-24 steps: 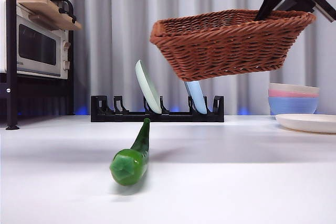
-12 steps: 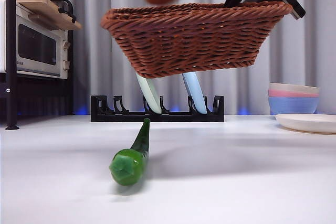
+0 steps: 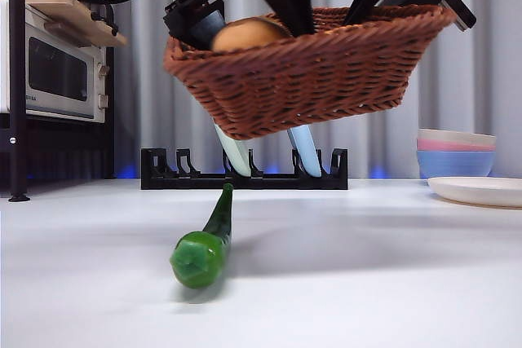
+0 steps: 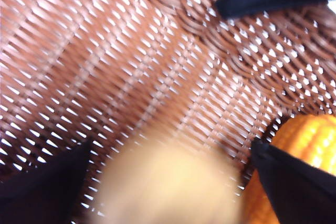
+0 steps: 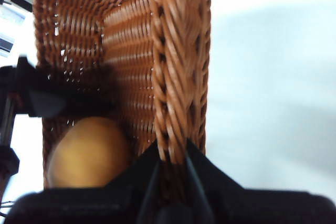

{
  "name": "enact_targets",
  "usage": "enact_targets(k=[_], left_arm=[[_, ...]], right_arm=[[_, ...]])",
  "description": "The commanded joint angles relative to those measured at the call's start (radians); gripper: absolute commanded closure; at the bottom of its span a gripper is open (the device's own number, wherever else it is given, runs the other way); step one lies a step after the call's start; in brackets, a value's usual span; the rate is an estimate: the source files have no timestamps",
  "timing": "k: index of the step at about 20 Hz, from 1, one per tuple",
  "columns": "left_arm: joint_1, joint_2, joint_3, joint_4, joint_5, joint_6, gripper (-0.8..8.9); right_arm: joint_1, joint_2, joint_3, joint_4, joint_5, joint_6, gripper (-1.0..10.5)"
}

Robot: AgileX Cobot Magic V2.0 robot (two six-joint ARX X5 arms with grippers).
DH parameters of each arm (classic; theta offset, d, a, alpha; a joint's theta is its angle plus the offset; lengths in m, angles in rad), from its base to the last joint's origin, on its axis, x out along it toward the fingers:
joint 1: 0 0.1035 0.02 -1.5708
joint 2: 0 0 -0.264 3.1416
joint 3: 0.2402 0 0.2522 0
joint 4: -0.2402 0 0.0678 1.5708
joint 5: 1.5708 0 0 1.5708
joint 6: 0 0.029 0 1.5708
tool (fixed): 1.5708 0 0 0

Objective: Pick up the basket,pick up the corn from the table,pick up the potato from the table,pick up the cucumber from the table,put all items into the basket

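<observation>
The reddish-brown woven wicker basket [image 3: 318, 63] is held aloft in the upper middle of the front view, tilted, well clear of the plain white worktop [image 3: 367, 266]; its braided rim is pinched between the closed jaws of the right gripper [image 5: 172, 153] at the upper right. The smooth tan-brown oval potato [image 3: 247, 33] is seen at the basket's left side, between the spread jaws of the left gripper [image 4: 168, 174]; whether it is gripped cannot be told. The orange-yellow kernelled corn cob [image 4: 304, 145] lies inside the basket beside it. The glossy bright-green tapering cucumber [image 3: 204, 246] is left on the worktop at lower left of centre.
</observation>
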Motion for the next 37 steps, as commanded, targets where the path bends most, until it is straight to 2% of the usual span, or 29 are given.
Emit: enact_targets(k=[1, 4, 11, 17, 19, 21, 23, 29, 31, 34, 37], left_arm=[[-0.003, -0.011, 0.005, 0.007, -0.007, -0.014, 2.62], [-0.003, -0.047, 0.066, -0.030, -0.006, -0.014, 2.63], [-0.003, -0.169, 0.337, -0.307, -0.006, -0.010, 2.65], [-0.013, -0.265, 0.338, -0.731, -0.004, -0.002, 2.83], [-0.046, -0.280, 0.287, -0.746, 0.001, -0.018, 2.83], [-0.084, -0.288, 0.190, -0.719, -0.006, -0.071, 2.83], [-0.109, -0.297, 0.061, -0.631, -0.006, -0.125, 2.83], [-0.126, -0.270, -0.364, -0.155, -0.009, -0.325, 2.83], [-0.111, -0.237, -0.428, -0.064, -0.040, -0.353, 2.83], [-0.103, -0.152, -0.435, -0.016, -0.102, -0.354, 2.83], [-0.091, -0.071, -0.435, 0.053, -0.109, -0.355, 2.84]], right_arm=[[0.002, -0.004, 0.001, 0.021, -0.017, 0.006, 9.6], [0.001, -0.003, 0.001, 0.021, -0.016, 0.005, 9.6], [-0.035, 0.024, 0.002, 0.030, -0.016, 0.006, 9.6], [-0.143, 0.026, 0.002, 0.041, -0.019, 0.005, 9.6], [-0.187, 0.026, 0.001, 0.040, -0.023, 0.005, 9.6], [-0.226, 0.026, 0.001, 0.039, -0.025, 0.006, 9.6], [-0.261, 0.026, 0.002, 0.036, -0.025, 0.006, 9.6], [-0.307, 0.026, 0.002, 0.036, -0.025, 0.005, 9.6], [-0.307, 0.026, 0.002, 0.036, -0.024, 0.005, 9.6], [-0.307, 0.026, 0.002, 0.036, -0.024, 0.005, 9.6], [-0.307, 0.026, 0.001, 0.036, -0.024, 0.005, 9.6]])
